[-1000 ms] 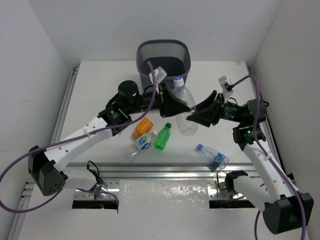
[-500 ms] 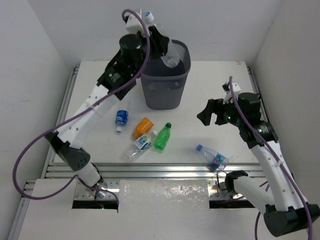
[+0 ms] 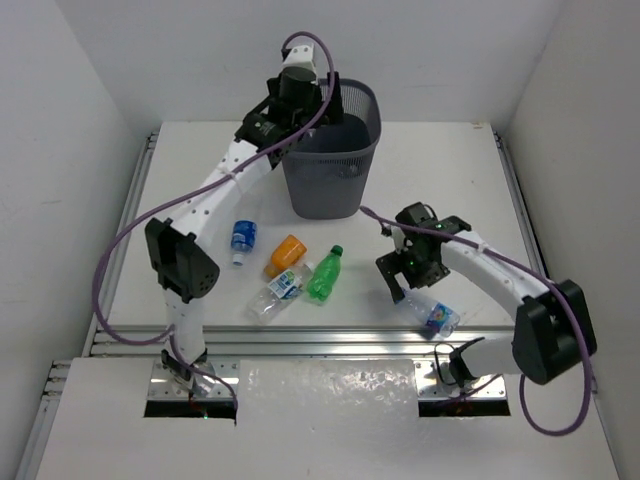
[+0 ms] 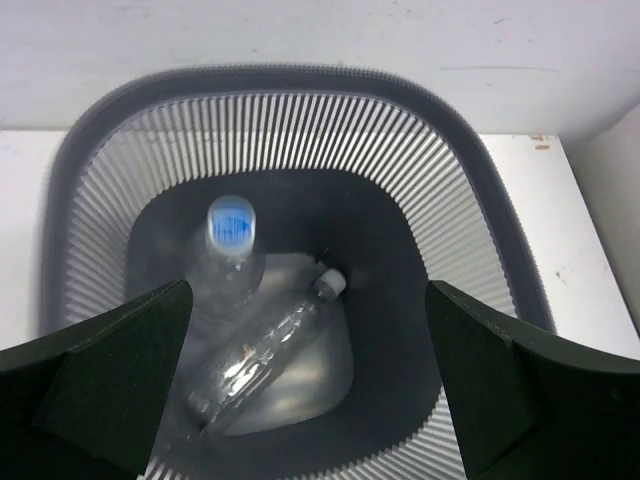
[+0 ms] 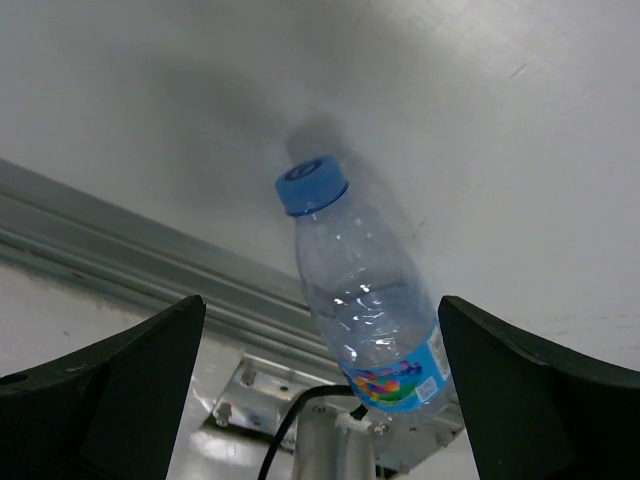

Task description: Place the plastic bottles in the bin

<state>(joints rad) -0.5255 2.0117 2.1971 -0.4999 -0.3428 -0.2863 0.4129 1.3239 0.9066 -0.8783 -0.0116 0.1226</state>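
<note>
Plastic bottles (image 4: 262,362), two clear, lie in the grey mesh bin (image 4: 455,215); five on the white worktop (image 3: 440,170); both jaws apart.

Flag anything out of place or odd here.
Nothing spilled or broken. One clear blue-capped bottle lies alone at the near edge of the table, beside the metal rail.

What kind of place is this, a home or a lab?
Probably a robotics lab cell: two arms mounted by a metal rail, a white table boxed in by plain white walls, plastic bottles laid out near a mesh bin.
</note>
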